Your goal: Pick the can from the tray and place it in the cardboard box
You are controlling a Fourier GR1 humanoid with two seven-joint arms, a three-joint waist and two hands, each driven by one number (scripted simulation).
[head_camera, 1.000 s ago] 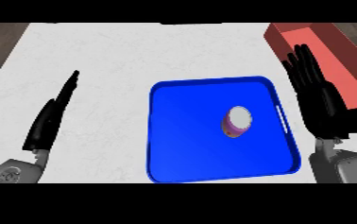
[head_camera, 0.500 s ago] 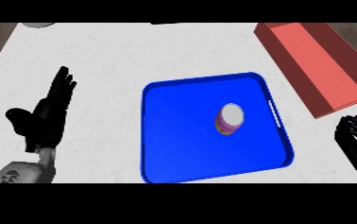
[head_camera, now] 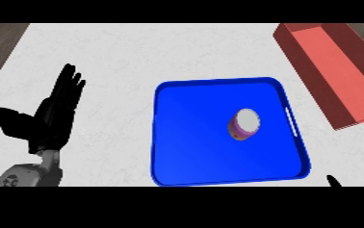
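**Mia:** Where is the can (head_camera: 244, 124)?

**Ben:** In the blue tray (head_camera: 192, 159), a bit right of its middle. Nothing is touching it.

**Mia:** And the hands?

**Ben:** The left hand (head_camera: 55, 111) rests left of the tray, fingers straight up, holding nothing. The right hand (head_camera: 334, 181) only peeks in by the tray's near right corner. I can't tell if it's open.

**Mia:** So the picking hasn't started?

**Ben:** I think not. The right hand must reach over the tray, grab the can, then carry it to the red box (head_camera: 320, 73), just right of the tray.

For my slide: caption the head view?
Can standing on blue tray, red box to its right, left hand open.
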